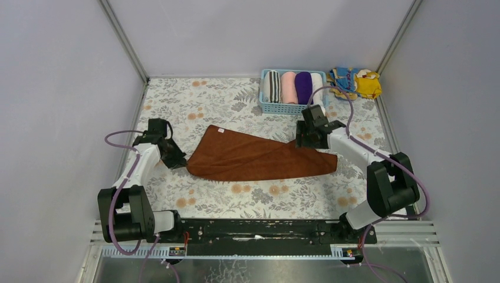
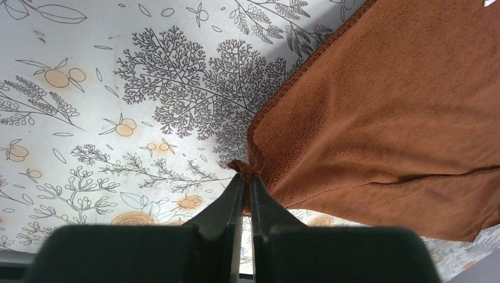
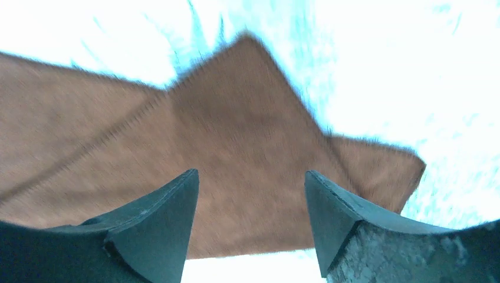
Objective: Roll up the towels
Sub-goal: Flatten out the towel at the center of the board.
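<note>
The rust-brown towel [image 1: 253, 158] lies spread and folded across the middle of the floral table. My left gripper [image 1: 177, 158] is shut on the towel's left corner [image 2: 250, 168], which bunches between its fingertips. Over the towel's right end hovers my right gripper [image 1: 306, 140], jaws open and empty, with brown cloth [image 3: 236, 153] below them. The purple towel [image 1: 303, 86] sits rolled in the blue basket [image 1: 283, 108] at the back.
The basket also holds striped [image 1: 272, 86], pink [image 1: 288, 86] and white rolls. A yellow-and-blue patterned cloth [image 1: 357, 82] lies crumpled at the back right corner. Grey walls enclose the table on three sides.
</note>
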`<state>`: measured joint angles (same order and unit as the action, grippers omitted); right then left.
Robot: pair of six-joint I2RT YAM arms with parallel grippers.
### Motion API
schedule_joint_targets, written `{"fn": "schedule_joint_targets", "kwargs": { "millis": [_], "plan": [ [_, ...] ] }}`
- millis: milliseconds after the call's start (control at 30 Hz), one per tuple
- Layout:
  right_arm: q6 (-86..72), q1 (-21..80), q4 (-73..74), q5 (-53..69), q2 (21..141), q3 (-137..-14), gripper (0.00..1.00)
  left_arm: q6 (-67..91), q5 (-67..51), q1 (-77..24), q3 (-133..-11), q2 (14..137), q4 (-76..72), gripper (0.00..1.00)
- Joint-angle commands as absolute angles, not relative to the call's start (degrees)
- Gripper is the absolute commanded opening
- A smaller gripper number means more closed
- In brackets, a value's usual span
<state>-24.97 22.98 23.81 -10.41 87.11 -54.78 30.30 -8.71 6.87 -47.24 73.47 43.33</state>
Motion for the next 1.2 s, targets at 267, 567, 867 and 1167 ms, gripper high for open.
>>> {"fn": "schedule_joint_targets", "kwargs": {
  "millis": [267, 567, 867, 1167],
  "plan": [
    [-35.2, 22.9, 21.0, -20.2, 102.5, -69.2, 0.64, 29.5, -11.3, 7.4, -46.2, 73.2, 40.4, 0.02],
    [-43.7, 22.9, 21.8, -24.4, 108.5, -73.2, 0.59, 29.1, -12.5, 7.4, -45.9, 73.0, 40.0, 0.02],
    [-46.3, 24.2, 27.2, -24.6, 114.5, -78.2, 0.59, 28.7, -13.6, 7.4, -45.8, 72.9, 39.7, 0.02],
    [-49.2, 24.3, 31.1, -25.4, 116.5, -77.1, 0.59, 28.6, -13.6, 7.3, -45.7, 72.8, 39.6, 0.02]
  ]
}}
